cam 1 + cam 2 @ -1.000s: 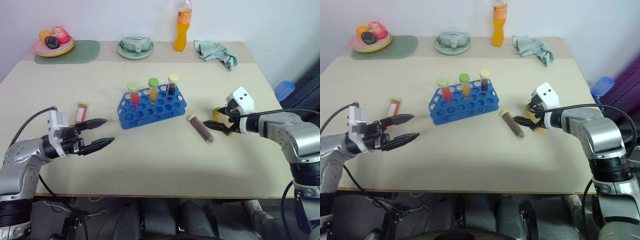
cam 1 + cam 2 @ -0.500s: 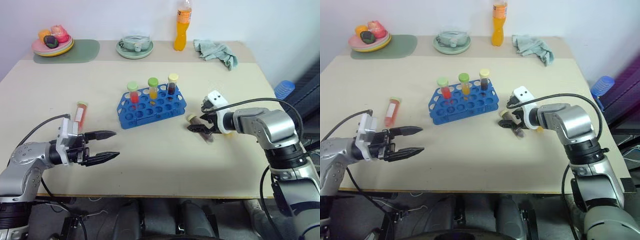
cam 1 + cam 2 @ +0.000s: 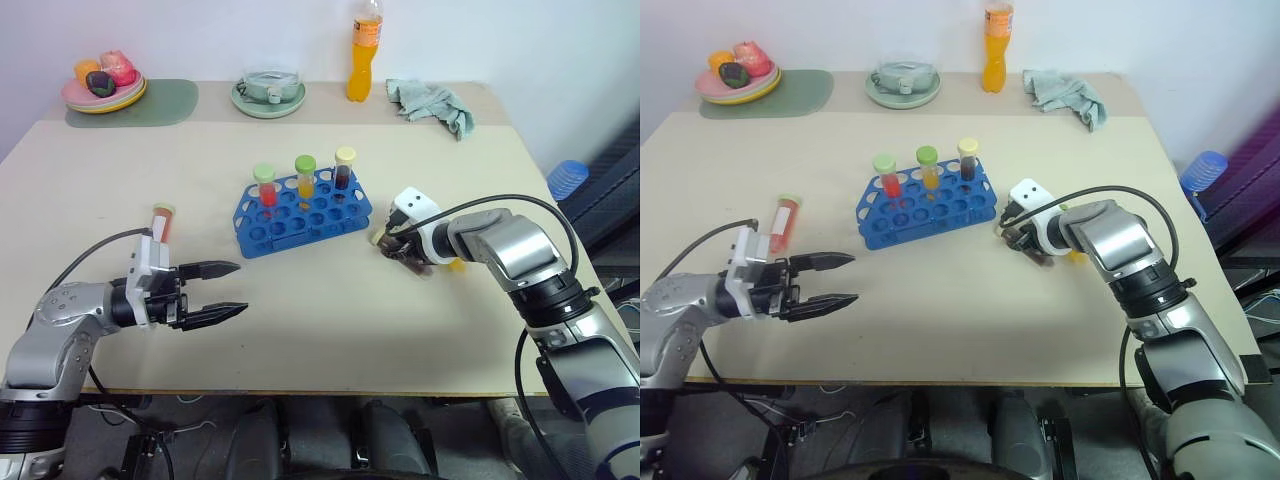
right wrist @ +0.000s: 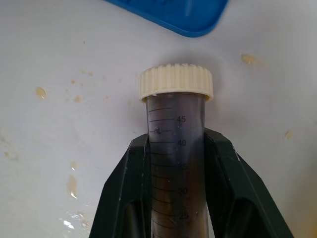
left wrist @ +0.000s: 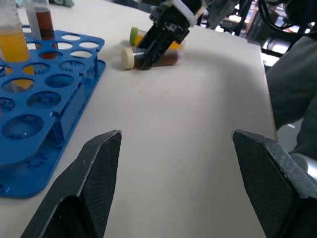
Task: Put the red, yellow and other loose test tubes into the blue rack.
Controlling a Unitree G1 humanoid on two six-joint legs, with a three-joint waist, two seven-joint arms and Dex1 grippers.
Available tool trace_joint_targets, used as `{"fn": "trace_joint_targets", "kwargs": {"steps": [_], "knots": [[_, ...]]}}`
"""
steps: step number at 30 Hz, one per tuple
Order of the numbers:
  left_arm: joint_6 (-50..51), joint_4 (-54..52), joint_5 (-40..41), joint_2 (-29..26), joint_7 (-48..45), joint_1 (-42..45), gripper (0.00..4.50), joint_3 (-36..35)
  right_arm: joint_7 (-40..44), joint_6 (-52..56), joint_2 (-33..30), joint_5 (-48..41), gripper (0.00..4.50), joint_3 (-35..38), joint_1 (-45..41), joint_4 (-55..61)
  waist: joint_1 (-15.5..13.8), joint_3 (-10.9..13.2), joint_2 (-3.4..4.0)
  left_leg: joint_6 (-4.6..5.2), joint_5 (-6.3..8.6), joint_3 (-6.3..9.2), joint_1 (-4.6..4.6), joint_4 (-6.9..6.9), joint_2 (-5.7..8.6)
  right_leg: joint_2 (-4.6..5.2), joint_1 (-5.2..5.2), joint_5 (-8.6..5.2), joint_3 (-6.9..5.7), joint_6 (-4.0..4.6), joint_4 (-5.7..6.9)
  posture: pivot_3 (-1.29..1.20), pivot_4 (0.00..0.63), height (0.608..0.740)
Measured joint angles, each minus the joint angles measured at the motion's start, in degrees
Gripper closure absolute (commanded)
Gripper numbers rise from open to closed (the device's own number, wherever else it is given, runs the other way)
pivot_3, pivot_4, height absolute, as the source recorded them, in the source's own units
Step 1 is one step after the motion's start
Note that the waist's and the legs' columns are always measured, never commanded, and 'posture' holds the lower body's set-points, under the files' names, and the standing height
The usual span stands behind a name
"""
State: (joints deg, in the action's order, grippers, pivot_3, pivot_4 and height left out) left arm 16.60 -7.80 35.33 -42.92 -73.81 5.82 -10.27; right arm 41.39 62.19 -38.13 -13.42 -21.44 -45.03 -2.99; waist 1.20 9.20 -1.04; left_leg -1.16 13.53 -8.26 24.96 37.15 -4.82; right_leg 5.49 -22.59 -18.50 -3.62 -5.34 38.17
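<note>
Blue rack (image 3: 303,212): positioned near the centre of the surface (image 3: 300,320), three tubes standing upright along its far row, capped green, green and cream; contents read red, yellow and dark. The remaining holes are unoccupied.

Task status, as judged from this layout: three tubes are racked and at least three lie loose.
- Dark tube (image 4: 177,148): lying on the surface just right of the rack. The right gripper (image 3: 398,243) is closed on its body, with the cream cap protruding beyond the fingertips. The tube is not yet lifted.
- Red tube (image 3: 162,222): lying well left of the rack, near the left gripper (image 3: 224,291), which hovers with its jaws wide apart and holds nothing.
- Yellow tube (image 5: 146,36): lying just to the right of the dark tube, green cap towards the rack.

View differences:
- The head views give the overall layout; there the yellow tube is mostly hidden behind the right arm.
- The left wrist view looks across the surface and shows both tubes side by side beneath the right gripper.
- The right wrist view shows both fingers pressed against the graduated wall of the dark tube, confirming contact.
</note>
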Motion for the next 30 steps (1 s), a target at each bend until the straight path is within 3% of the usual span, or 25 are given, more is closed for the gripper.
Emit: {"fn": "trace_joint_targets", "kwargs": {"steps": [3, 7, 10, 12, 16, 20, 30], "knots": [[-0.1, 0.6, -0.8, 1.4, 1.7, 1.4, 0.84, 0.6, 3.2, -4.2, -1.6, -1.6, 3.72, 1.9, 4.7, 6.4, -0.4, 0.0, 0.0, 0.0, 0.0, 0.03, 0.17, 0.0, 0.01, -0.01, -0.13, 0.0, -0.01, -0.01, -0.01, 0.0, 0.15, 0.74], [-0.4, 1.3, -1.2, 2.7, 3.0, 2.3, 0.84, 0.7, 8.9, -9.6, -0.6, -10.2, 3.72, 11.2, 10.5, 17.3, -0.3, 0.0, 0.0, 0.0, 0.0, 0.03, 0.38, 0.1, 0.0, -0.03, -0.33, 0.01, -0.01, -0.02, 0.02, 0.0, 0.15, 0.74], [-1.0, 2.5, -1.7, 3.4, 3.7, 3.0, 0.84, 0.7, 10.2, -12.9, 5.1, -18.6, 3.72, 20.5, 11.2, 21.4, -0.3, 0.0, -0.02, 0.0, 0.0, 0.07, 0.33, 0.16, -0.03, -0.09, -0.2, 0.01, -0.04, -0.02, 0.03, 0.0, 0.15, 0.74], [-1.4, 3.4, -2.0, 4.5, 4.3, 4.2, 0.84, 0.7, 5.5, -18.8, 13.1, -19.4, 3.72, 24.5, 11.0, 20.7, -0.3, 0.0, -0.09, -0.03, -0.02, 0.04, 0.31, 0.19, -0.07, -0.15, -0.18, 0.02, -0.05, 0.0, 0.04, 0.0, 0.15, 0.74], [-2.7, 5.0, -2.6, 6.0, 5.6, 6.1, 0.84, 1.0, -0.8, -36.3, 26.3, -15.8, 3.72, 26.3, 9.8, 8.6, -0.2, -0.1, -0.09, -0.03, -0.02, 0.01, 0.34, 0.22, -0.05, -0.15, -0.2, 0.02, -0.05, 0.0, 0.06, 0.0, 0.15, 0.74], [-4.4, 6.4, -2.9, 7.8, 6.5, 6.4, 0.84, 1.1, -1.2, -56.7, 35.9, -12.6, 3.72, 27.8, 7.9, -7.5, -0.1, 0.0, -0.06, -0.04, -0.03, -0.04, 0.35, 0.19, -0.05, -0.15, -0.24, 0.02, -0.04, 0.0, 0.05, 0.0, 0.15, 0.74], [-6.3, 7.0, -2.7, 8.2, 7.5, 4.3, 0.84, -0.8, 1.6, -86.9, 42.8, -10.8, 3.72, 32.6, -0.2, -42.2, 0.6, 0.0, -0.01, -0.07, -0.05, -0.01, 0.32, 0.21, -0.07, -0.15, -0.21, 0.02, -0.04, 0.0, 0.13, 0.0, 0.15, 0.74]]}}
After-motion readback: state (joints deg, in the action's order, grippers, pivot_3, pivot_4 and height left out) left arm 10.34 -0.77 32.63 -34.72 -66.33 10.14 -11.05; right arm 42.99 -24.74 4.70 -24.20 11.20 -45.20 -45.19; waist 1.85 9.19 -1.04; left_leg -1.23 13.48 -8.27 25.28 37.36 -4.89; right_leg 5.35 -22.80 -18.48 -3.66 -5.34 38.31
